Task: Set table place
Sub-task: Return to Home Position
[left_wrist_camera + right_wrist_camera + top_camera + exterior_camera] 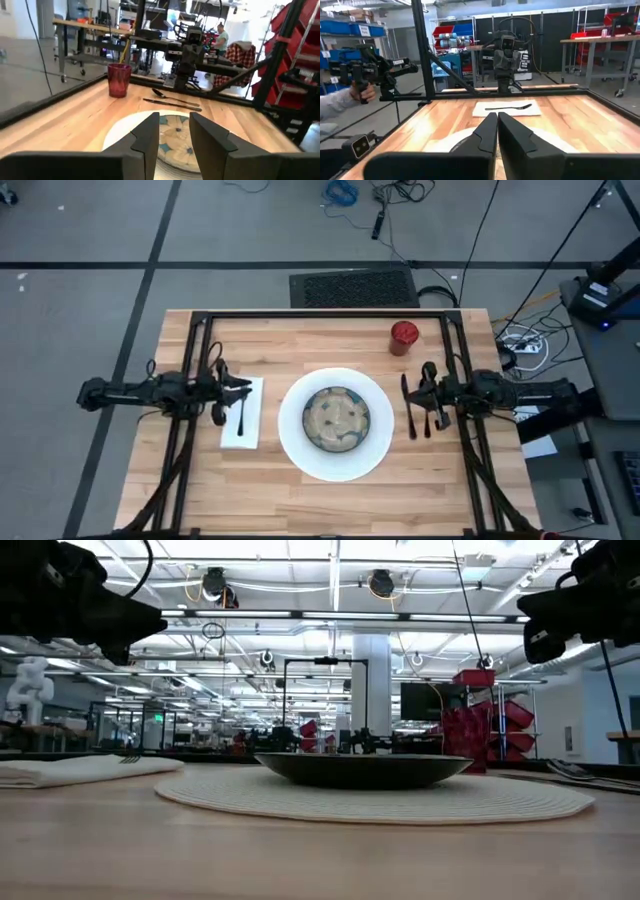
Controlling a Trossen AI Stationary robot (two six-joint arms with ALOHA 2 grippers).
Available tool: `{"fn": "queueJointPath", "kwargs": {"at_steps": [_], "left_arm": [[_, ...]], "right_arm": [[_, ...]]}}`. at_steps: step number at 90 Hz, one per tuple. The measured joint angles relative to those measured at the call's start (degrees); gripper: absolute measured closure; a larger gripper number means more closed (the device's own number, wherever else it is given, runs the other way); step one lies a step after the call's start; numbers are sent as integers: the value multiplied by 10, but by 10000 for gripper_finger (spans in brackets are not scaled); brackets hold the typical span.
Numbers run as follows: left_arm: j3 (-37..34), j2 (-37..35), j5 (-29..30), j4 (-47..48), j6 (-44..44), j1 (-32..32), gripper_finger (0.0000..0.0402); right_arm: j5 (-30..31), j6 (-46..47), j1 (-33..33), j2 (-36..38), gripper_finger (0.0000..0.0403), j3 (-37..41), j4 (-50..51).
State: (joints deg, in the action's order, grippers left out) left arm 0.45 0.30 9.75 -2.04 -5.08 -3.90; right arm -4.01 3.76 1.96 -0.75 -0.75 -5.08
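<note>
The table (280, 340) is seen laid in full, as far as can be judged. The placemat (292, 435) is placed at the middle, and the plate (337, 418) is set on it. The napkin (252, 430) is laid flat just beside the placemat on the left arm's side, and the fork (240, 416) is laid along it. On the placemat's other side the knife (170, 103) and spoon (159, 92) are laid side by side on the bare wood, near the rim but apart from it. The cup (404, 335) is stood upright past them, toward the far edge.

The left gripper (174, 117) is held above the table over the napkin's inner edge. Its fingers are parted and nothing is held between them. The right gripper (497, 116) is held over the cutlery side, its fingers pressed together on nothing. In the low view both are seen lifted well clear of the wood, and no piece is touched by either.

No piece is seen out of place, so the setting itself is judged complete. Only the parking of the arms is judged to be left — a withdrawal outward and upward. Little risk is seen in that, provided the fork and the knife are not brushed as the arms are drawn away.
</note>
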Motion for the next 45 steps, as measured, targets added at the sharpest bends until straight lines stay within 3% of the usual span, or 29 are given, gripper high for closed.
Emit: {"fn": "queueJointPath", "kwargs": {"at_steps": [24,45], "left_arm": [[0,0,0,0,11,0,308],[0,0,0,0,11,0,308]], "right_arm": [[81,-4,0,0,403,0,-15],[84,-4,0,0,403,0,-14]]}}
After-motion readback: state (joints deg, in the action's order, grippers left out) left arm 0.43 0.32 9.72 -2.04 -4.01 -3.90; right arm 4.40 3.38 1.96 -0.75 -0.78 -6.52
